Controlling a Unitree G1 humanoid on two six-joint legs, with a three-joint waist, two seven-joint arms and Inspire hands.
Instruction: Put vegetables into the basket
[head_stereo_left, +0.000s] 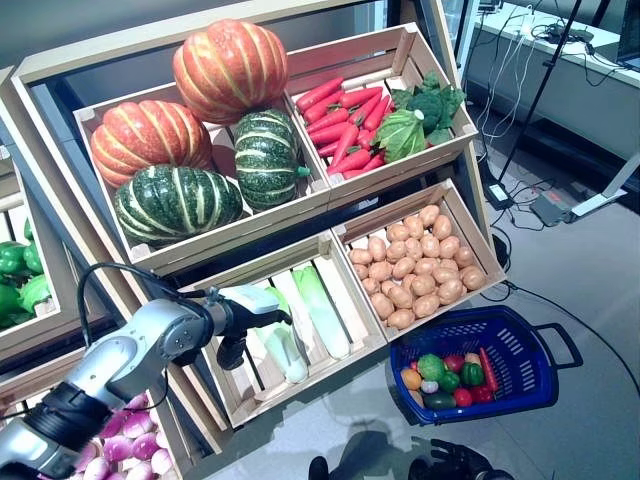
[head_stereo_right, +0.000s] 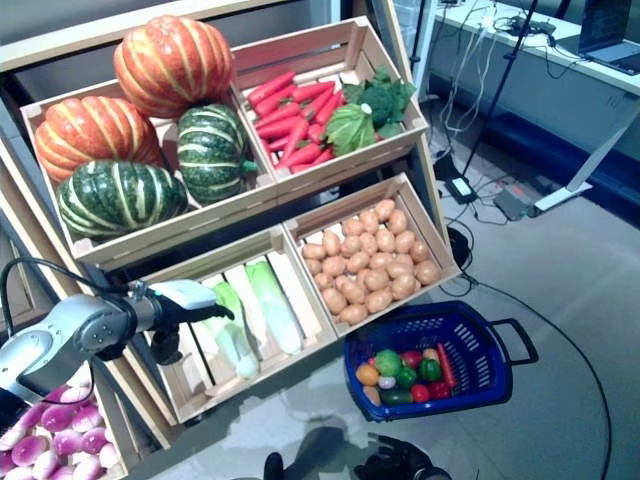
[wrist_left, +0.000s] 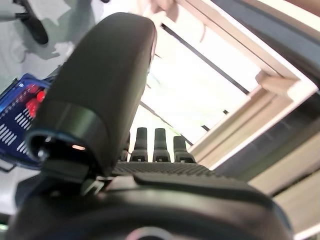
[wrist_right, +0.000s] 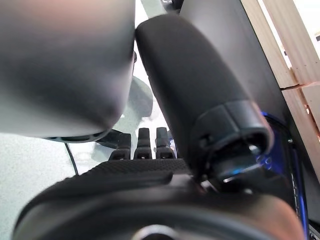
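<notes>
Your left hand (head_stereo_left: 245, 318) sits over the slatted wooden crate of pale green cabbages (head_stereo_left: 300, 325), up and left of the blue plastic basket (head_stereo_left: 483, 363); its fingers (wrist_left: 159, 145) run out straight, clasping nothing. The basket stands on the floor just below the wooden crate of brown potatoes (head_stereo_left: 415, 265) and already carries mixed small vegetables (head_stereo_left: 448, 379). Your right hand (head_stereo_left: 455, 462) hangs low, below the basket's near-left corner, fingers (wrist_right: 144, 145) relaxed and empty.

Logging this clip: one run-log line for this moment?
left hand: open, over leek crate | right hand: open, idle, empty | basket: on floor, holds vegetables
</notes>
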